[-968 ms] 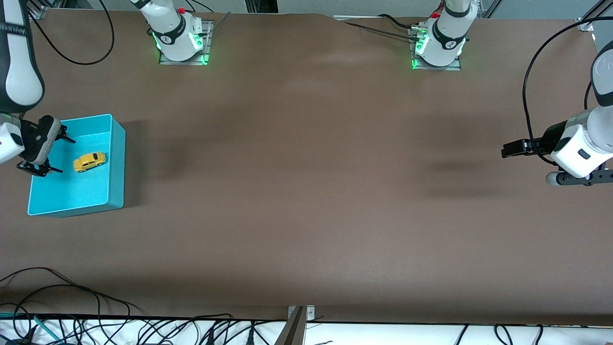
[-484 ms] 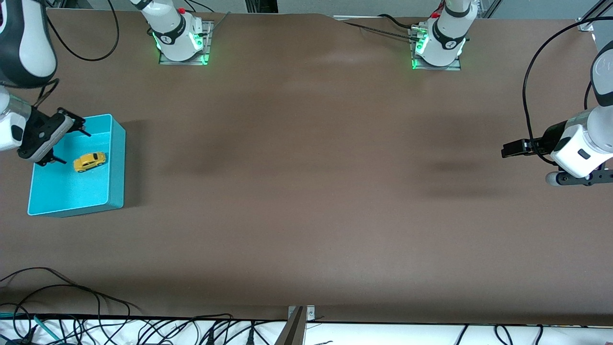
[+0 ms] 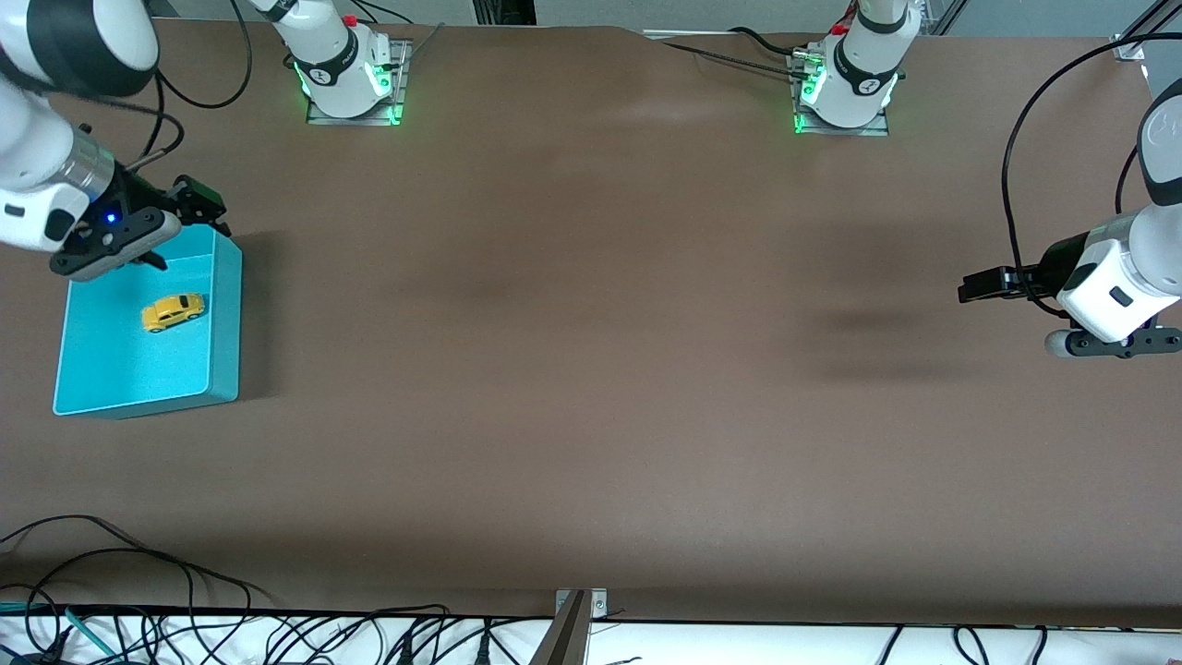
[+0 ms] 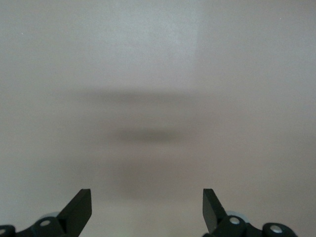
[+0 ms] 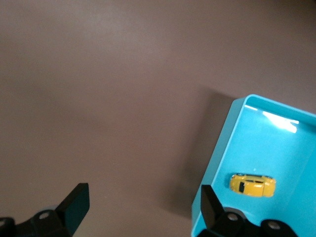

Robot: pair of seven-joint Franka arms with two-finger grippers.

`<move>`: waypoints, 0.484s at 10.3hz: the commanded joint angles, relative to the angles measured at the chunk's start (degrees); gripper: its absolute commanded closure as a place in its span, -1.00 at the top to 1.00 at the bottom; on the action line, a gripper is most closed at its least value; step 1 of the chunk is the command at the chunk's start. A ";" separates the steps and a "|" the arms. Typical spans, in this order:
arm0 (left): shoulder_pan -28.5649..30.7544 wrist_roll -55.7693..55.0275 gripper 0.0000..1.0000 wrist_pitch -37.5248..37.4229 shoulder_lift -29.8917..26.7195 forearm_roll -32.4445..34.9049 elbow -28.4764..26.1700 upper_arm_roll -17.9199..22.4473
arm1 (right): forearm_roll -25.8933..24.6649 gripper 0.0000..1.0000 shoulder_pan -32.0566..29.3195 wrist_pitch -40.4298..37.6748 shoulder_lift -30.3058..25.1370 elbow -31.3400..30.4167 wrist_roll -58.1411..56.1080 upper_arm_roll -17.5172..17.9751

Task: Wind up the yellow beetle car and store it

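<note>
In the front view you see the yellow beetle car (image 3: 173, 312) lying on its wheels inside the turquoise bin (image 3: 226, 323), at the right arm's end of the table (image 3: 591, 369). The right gripper (image 3: 152, 242) hangs over the bin's rim that is farthest from the camera, holding nothing, and the left gripper (image 3: 965, 294) waits over bare table at the other end. In the left wrist view the left gripper (image 4: 147, 207) has its fingers spread wide, with only table under them. In the right wrist view the right gripper (image 5: 145, 205) is also spread and empty, and the car (image 5: 252, 184) sits in the bin (image 5: 222, 153), touching no wall. The storing looks done, so lift the right arm straight up, clear of the rim, and do not bump the bin.
</note>
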 commanded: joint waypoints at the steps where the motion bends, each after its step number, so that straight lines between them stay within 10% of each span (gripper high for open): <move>1: 0.53 1.70 0.99 3.63 -4.42 -1.54 -5.58 0.04 | 0.50 1.00 0.76 -3.51 -0.19 3.30 8.34 -0.41; 5: 0.79 1.79 1.00 3.38 -4.42 -1.54 -5.24 0.04 | 0.32 1.00 3.30 -13.10 8.85 21.40 22.85 -0.58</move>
